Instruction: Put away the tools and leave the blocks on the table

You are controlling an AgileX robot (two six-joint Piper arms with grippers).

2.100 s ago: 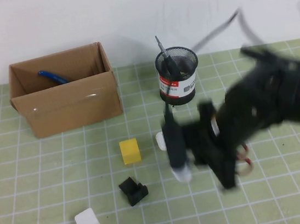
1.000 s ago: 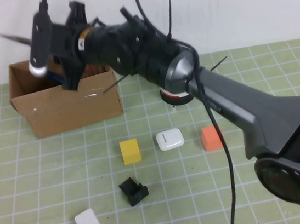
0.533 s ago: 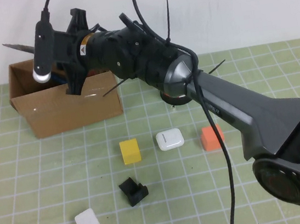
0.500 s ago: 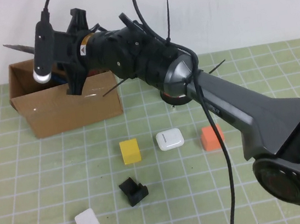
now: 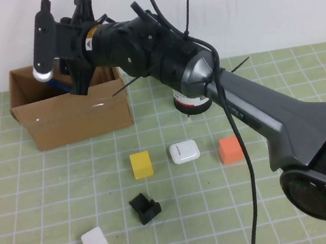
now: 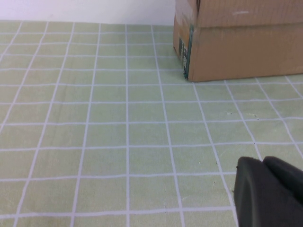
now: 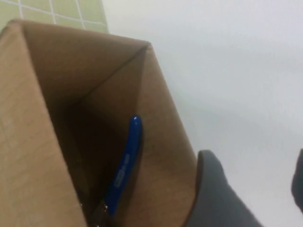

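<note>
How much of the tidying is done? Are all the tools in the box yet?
The blue pliers lie in the cardboard box. The right gripper hangs open and empty above that box. Scissors and screwdriver are out of sight, so I cannot confirm them. The left gripper waits well in front of the box. The yellow block, orange block and white block sit on the table.

Lying across the pale green gridded table point(image 5: 35, 199): a cardboard box point(image 5: 71, 113) and a black mesh pen cup point(image 5: 195, 102) toward the back, with a yellow block point(image 5: 141, 164), white rounded case point(image 5: 184, 151), orange block point(image 5: 230, 149), small black plastic piece point(image 5: 145, 208) and white block point(image 5: 95, 241) nearer.
</note>
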